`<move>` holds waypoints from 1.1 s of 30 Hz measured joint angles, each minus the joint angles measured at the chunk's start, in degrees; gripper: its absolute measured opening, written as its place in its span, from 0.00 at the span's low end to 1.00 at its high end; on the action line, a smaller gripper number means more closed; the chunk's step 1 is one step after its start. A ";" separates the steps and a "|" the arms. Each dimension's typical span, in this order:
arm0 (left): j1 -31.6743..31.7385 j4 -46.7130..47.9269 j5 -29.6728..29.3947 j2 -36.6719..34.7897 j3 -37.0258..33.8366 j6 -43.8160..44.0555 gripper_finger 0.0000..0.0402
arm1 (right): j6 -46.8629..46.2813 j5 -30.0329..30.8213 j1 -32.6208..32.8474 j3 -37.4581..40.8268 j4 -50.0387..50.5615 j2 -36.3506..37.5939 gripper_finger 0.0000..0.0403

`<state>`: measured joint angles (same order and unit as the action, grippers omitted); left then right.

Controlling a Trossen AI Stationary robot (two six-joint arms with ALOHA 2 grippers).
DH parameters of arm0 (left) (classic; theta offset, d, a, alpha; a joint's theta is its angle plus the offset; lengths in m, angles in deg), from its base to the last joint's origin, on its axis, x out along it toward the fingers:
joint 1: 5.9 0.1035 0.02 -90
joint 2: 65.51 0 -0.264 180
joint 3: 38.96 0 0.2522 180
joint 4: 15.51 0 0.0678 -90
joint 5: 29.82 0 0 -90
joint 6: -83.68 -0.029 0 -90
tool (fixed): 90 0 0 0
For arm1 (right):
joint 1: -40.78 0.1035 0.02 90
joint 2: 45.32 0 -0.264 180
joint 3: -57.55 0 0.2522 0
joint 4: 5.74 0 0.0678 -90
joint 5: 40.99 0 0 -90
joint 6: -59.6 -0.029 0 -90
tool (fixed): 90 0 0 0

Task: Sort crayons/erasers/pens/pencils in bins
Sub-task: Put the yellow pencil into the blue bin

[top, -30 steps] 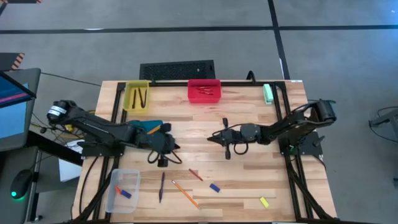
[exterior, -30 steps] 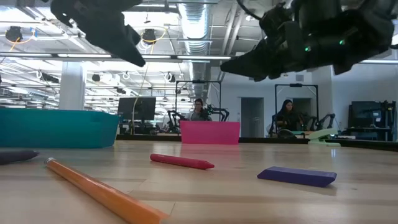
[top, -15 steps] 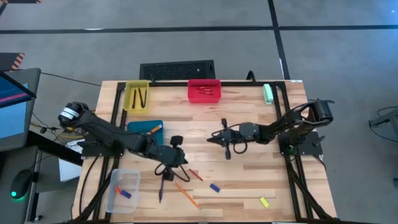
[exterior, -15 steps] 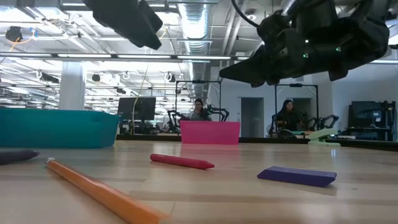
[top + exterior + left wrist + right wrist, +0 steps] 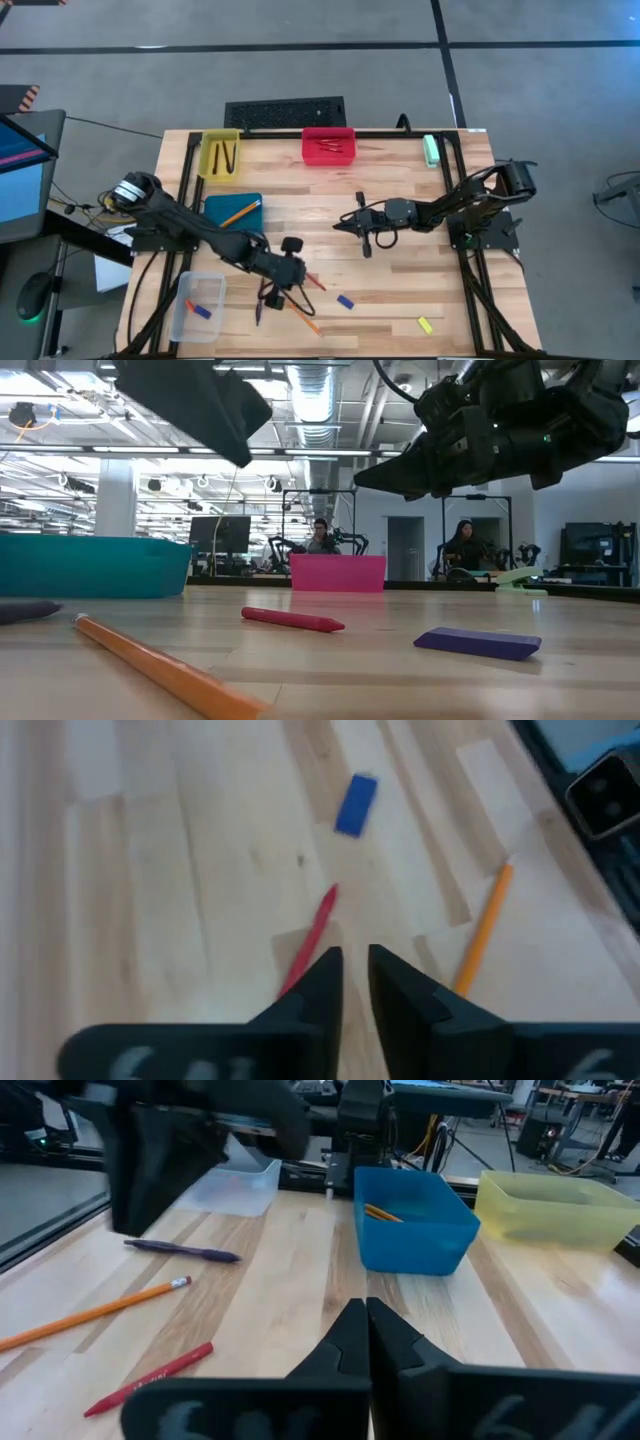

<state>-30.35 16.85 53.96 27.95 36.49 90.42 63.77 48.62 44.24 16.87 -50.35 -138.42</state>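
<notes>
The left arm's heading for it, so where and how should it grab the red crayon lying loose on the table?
Grip the red crayon at mid-length, coming straight down from above. It lies flat on the bare wooden table, apart from the orange pencil and blue eraser, so both long sides look free. The left gripper, now nearly closed, would probably need to open and straddle its thin width.

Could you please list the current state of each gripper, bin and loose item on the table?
left gripper: nearly shut, empty, above red crayon.
right gripper: shut, empty, mid-table.
teal bin: holds one pencil.
yellow bin: holds dark pens.
red bin: holds crayons.
clear bin: holds erasers.
orange pencil, purple pen, blue eraser, yellow eraser: loose on table.
</notes>
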 joint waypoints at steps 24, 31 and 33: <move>-5.45 5.93 -0.15 4.23 -2.27 3.84 0.32 | -0.34 0.41 0.26 0.00 2.06 0.02 0.01; -5.76 3.80 1.24 4.23 -2.27 2.22 0.32 | -0.74 0.41 0.26 0.00 2.10 0.02 0.01; -6.02 3.70 1.22 4.45 -2.27 1.89 0.32 | -0.74 0.41 0.26 0.00 2.13 0.02 0.01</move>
<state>-36.37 20.56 55.19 32.39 34.21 92.31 63.02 49.03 44.50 16.87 -48.23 -138.40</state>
